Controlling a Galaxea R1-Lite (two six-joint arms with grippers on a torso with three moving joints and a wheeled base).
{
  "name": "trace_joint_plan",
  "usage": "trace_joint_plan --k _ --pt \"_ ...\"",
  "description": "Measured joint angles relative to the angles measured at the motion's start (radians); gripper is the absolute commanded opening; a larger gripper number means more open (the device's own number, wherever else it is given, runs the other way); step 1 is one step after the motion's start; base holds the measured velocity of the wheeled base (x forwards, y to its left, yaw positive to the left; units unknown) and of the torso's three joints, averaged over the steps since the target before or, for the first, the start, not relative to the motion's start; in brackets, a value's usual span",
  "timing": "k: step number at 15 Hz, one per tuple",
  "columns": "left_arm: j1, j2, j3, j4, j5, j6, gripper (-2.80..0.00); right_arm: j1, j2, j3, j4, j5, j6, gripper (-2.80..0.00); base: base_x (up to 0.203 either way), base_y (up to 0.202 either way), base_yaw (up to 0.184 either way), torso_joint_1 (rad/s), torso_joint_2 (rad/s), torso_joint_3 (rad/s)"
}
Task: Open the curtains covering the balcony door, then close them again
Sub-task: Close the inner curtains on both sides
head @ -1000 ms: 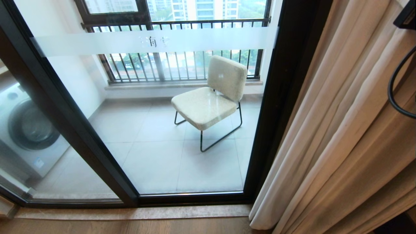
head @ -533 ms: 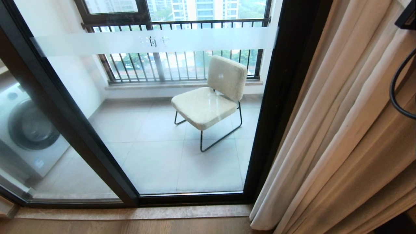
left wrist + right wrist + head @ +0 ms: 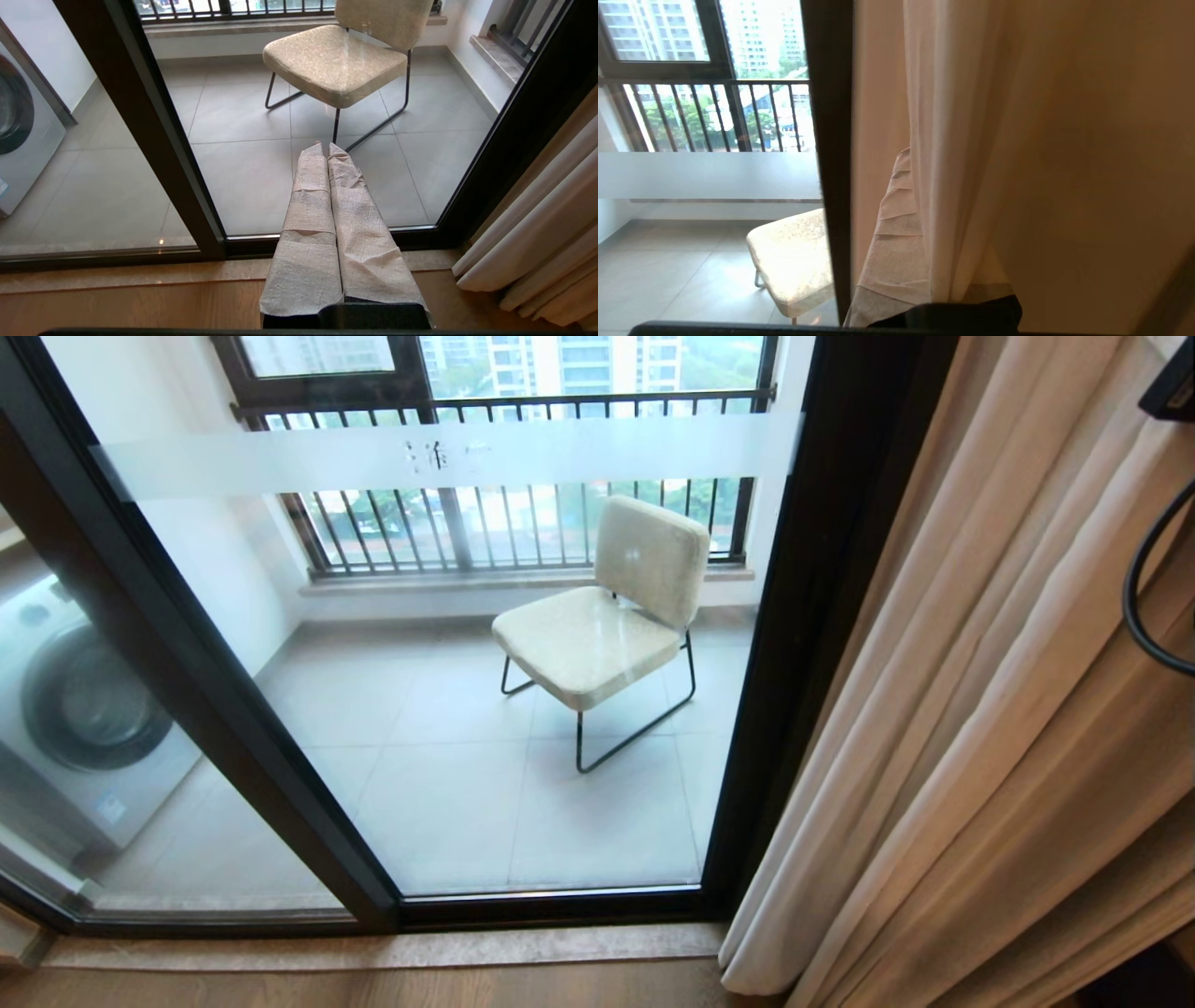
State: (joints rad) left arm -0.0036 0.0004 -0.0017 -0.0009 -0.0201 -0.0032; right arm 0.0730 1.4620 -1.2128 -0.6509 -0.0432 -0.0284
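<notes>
- The washing machine (image 3: 84,709) at far left is cut off by the edge and seen only through glass, behind a dark upright of the balcony door (image 3: 187,644).
- The door's frosted band (image 3: 448,453) carries small characters too faint to read.
- Beyond the glass a cream chair (image 3: 607,616) on thin black legs stands on grey balcony tiles, with the railed window (image 3: 523,523) behind it.
- The left gripper (image 3: 325,151) shows only in its wrist view, wrapped fingers pressed together, holding nothing, low before the door sill (image 3: 117,270).
- The curtains (image 3: 980,709) hang bunched at the right, clear of the glass, their hem on the wooden floor (image 3: 373,985).
- The right gripper (image 3: 906,158) is mostly hidden: one wrapped finger (image 3: 889,242) shows, the sheer layer (image 3: 943,140) covering the rest. It is closed, with the sheer fabric lying along it.
- A black cable (image 3: 1144,588) loops in at the right edge.
</notes>
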Motion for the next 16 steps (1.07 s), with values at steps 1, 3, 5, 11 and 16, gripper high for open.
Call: trace_joint_plan --k 1,3,5,11,16 --pt "0.002 0.000 0.000 0.000 0.000 -0.001 -2.80 0.001 0.001 -0.001 0.000 0.000 0.000 -2.80 0.000 0.188 -0.001 -0.007 0.00 0.007" --pt "0.000 0.000 0.000 0.000 0.001 -0.001 -2.80 0.002 0.006 -0.001 -0.003 0.000 0.000 -2.80 0.000 0.194 -0.001 0.001 0.00 0.002" --pt "0.000 0.000 0.000 0.000 0.001 -0.001 -2.80 0.004 0.010 0.000 -0.003 0.000 0.000 -2.80 0.000 0.191 -0.003 0.003 0.00 0.003" --pt "0.001 0.000 0.000 0.000 0.000 -0.001 -2.80 0.033 0.018 -0.001 -0.005 -0.002 0.000 -2.80 0.000 0.193 -0.001 0.002 0.00 0.004" --pt "0.000 0.000 0.000 0.000 0.001 -0.001 -2.80 0.064 0.037 -0.010 -0.006 -0.010 -0.013 -2.80 0.000 0.193 0.000 -0.001 0.00 0.003"
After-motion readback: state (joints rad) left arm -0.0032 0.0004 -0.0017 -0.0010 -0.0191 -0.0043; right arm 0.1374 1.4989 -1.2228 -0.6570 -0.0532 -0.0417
